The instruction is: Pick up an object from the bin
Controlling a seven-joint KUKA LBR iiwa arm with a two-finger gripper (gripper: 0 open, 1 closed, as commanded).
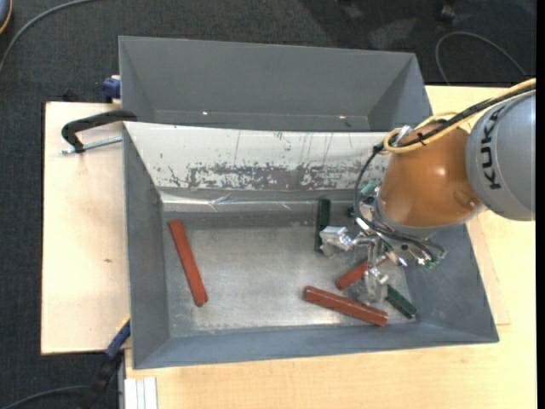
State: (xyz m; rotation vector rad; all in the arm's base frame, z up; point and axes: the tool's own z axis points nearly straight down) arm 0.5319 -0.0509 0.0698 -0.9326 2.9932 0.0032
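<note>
Grey metal bin (pixel 140 228), floor mostly bare. Arm's orange wrist cover (pixel 426 186) hangs over the right edge. Claw (pixel 375 271) sits low near the front right corner; open or closed, cannot tell from this angle. One long red stick (pixel 187 262) lies alone by the left wall, well apart. A second long red stick (pixel 345 306) lies along the front edge, just beside the claw. Dark green stick (pixel 324 214) stands near the back wall. Short red piece (pixel 351 277) lies under the claw, with a dark green piece (pixel 401 303) close by. Judgement: grasp stage, nothing seen held. The next move calls for closing on one piece only, clear of its neighbours, then a straight lift.
</note>
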